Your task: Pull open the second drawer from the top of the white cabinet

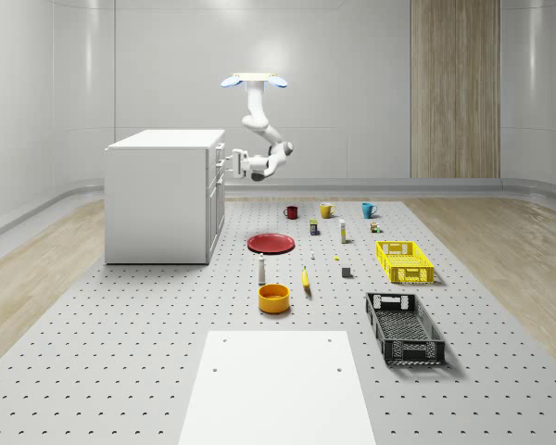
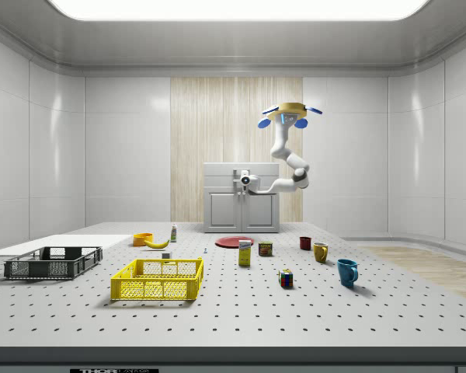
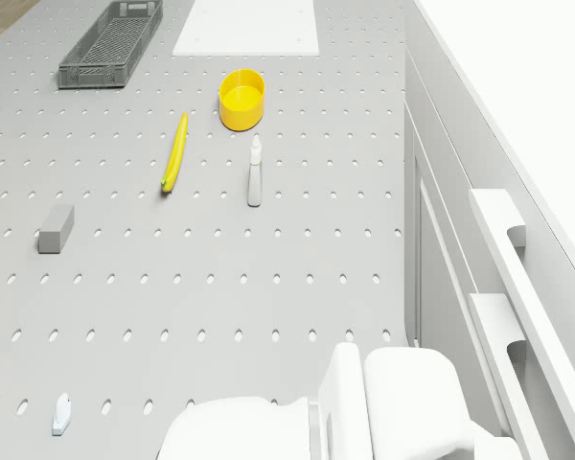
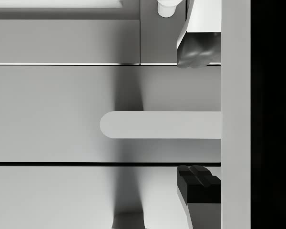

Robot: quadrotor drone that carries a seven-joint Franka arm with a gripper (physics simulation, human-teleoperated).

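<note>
— Where is the gripper [image 4: 199,117], and how do its fingers stand?

— Its fingers [image 4: 199,50] are spread, one on either side of a drawer handle [image 4: 162,125], not closed on it. In the whole-scene view the gripper [image 1: 230,163] sits at the cabinet's front, a little left of the frame's middle.

— And the cabinet itself?

— The white cabinet [image 1: 162,199] stands in the left half of the whole-scene view, on the perforated table [image 1: 120,352]. Its drawers look closed; the handles [image 3: 503,287] run down its front.

— The arm and the drone?

— The arm [image 1: 259,130] hangs bent from the drone [image 1: 255,82], which hovers in the air beside the cabinet, above the table, near the top centre of the frame.

— What lies nearby?

— A red plate [image 1: 271,243], a yellow bowl [image 1: 273,298] and a banana [image 1: 306,278] lie below it toward the frame's middle.
</note>
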